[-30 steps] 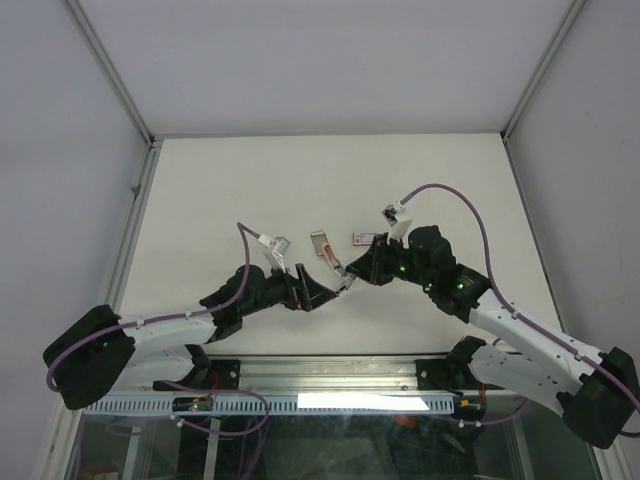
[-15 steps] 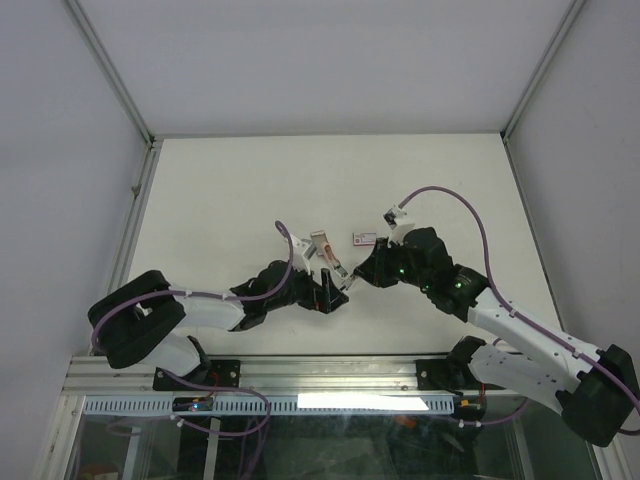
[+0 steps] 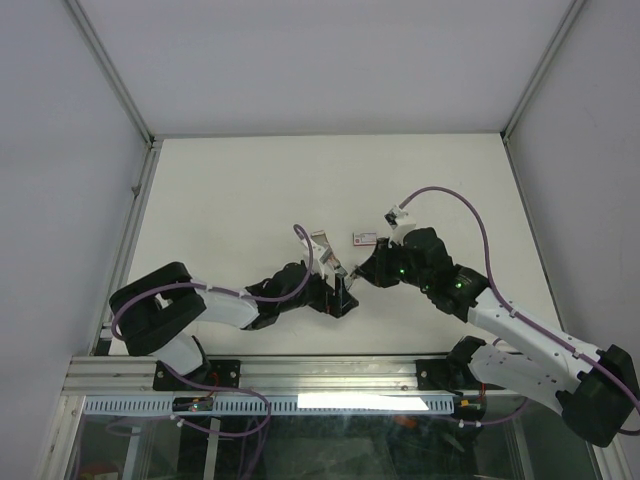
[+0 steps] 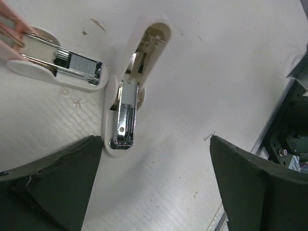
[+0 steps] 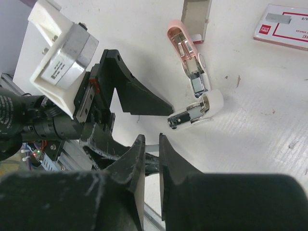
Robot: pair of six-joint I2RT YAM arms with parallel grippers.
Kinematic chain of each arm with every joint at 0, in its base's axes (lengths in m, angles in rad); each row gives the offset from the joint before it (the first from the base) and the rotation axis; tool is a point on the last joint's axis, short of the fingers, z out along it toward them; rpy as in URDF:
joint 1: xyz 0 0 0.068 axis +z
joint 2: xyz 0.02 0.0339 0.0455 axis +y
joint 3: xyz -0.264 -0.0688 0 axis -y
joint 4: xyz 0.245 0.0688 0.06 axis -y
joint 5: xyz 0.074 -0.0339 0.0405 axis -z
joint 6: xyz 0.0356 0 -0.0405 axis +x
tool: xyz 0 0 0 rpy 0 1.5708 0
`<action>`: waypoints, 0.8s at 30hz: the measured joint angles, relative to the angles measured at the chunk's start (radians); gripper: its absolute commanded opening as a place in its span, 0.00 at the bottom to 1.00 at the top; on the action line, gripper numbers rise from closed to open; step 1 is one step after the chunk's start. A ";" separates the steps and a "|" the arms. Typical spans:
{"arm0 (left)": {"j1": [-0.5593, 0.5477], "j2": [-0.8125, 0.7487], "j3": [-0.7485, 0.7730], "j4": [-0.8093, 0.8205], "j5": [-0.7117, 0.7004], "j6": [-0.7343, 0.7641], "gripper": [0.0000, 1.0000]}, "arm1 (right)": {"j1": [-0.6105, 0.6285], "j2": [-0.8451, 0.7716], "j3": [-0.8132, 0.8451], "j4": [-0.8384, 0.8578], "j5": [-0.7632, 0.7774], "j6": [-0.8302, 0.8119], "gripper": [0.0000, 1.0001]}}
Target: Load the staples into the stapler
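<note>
The stapler (image 5: 195,82) lies open in a V on the table, pale pink half far, white half near, its chrome magazine exposed (image 4: 126,115); it also shows in the top view (image 3: 333,264). The red-and-white staple box (image 5: 284,26) lies to its right (image 3: 364,239), with the pinkish-grey inner tray (image 5: 196,17) apart from it. My right gripper (image 5: 153,144) hovers just short of the stapler's white end, its jaws nearly closed on a thin pale strip that looks like staples. My left gripper (image 4: 154,192) is open and empty, its left finger (image 4: 53,183) beside the stapler's white end.
The two grippers (image 3: 343,297) (image 3: 352,275) are very close together over the stapler. A single loose staple (image 4: 208,138) lies on the table near my left gripper's right finger. The metal rail (image 3: 320,375) runs along the near table edge.
My left arm has swung right and forward, bringing its open gripper up beside the stapler. My right gripper has hardly moved.
</note>
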 measured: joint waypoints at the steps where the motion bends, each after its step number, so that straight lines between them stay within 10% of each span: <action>1: -0.008 0.002 0.002 0.001 0.000 0.001 0.98 | 0.000 0.000 0.000 -0.001 0.002 0.000 0.10; 24: -0.017 -0.096 -0.032 -0.026 0.020 -0.007 0.99 | 0.033 0.071 0.000 -0.060 0.079 -0.012 0.09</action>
